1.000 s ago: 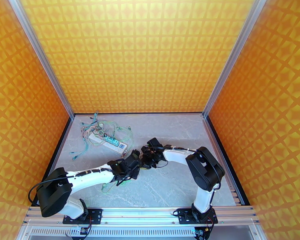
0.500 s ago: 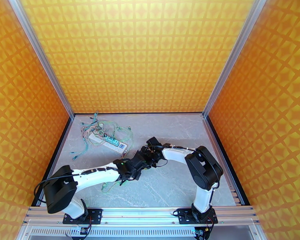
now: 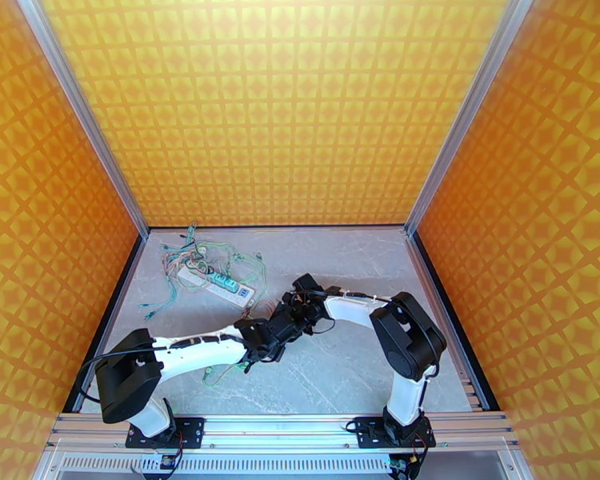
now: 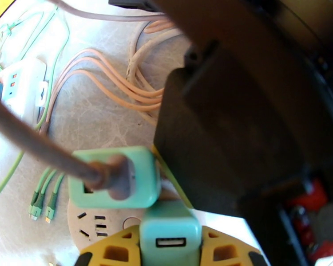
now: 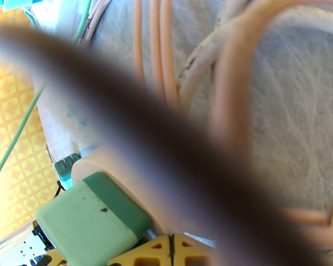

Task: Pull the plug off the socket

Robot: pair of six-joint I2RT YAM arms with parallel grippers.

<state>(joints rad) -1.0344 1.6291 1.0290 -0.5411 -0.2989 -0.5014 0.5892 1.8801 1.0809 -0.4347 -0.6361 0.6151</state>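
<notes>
At the middle of the grey marbled desk lies a round white socket. The left wrist view shows the left pincer clamped on a mint-green plug, its USB port facing the camera. The right wrist view shows the right pincer pressed together.

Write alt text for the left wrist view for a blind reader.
The left gripper is closed on a mint-green plug at a round white socket. A second mint-green plug with a grey cable sits just behind; the dark right arm looms at right.
</notes>
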